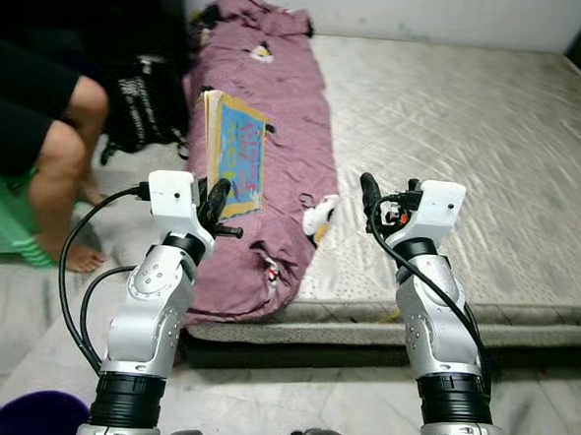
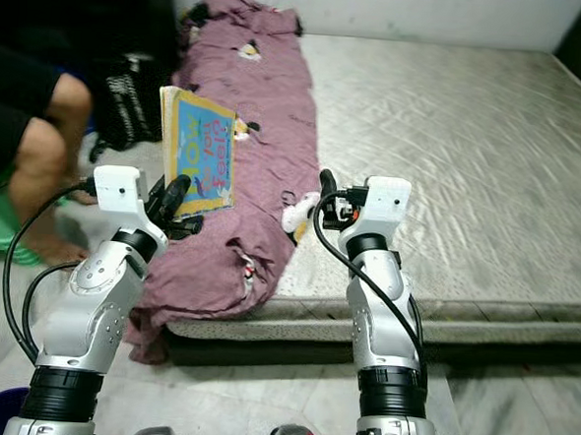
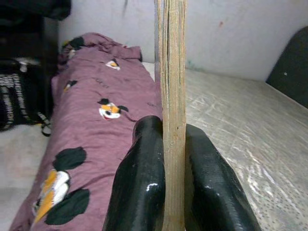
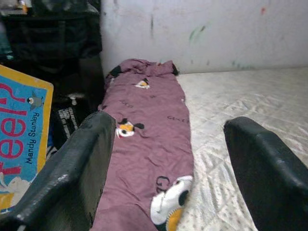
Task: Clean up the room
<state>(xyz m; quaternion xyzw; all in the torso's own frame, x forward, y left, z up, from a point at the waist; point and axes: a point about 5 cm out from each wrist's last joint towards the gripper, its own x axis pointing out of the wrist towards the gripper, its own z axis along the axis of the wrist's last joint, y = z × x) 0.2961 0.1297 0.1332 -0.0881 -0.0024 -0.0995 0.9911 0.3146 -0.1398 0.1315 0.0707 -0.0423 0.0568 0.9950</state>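
Arms are raised over the bed: a book is held upright, pinched in the left claw, while the right claw is spread wide.

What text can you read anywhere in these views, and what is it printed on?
"Mandy Stanley": on the cover of the book clamped in the left gripper.
"feel?": large red letters on that cover, cut off at the frame edge.
White print on the black bag: too blurred to read.
Blanket: cartoon figures, the word "GUCCI".

one book, one purple blanket, one mattress, two hands
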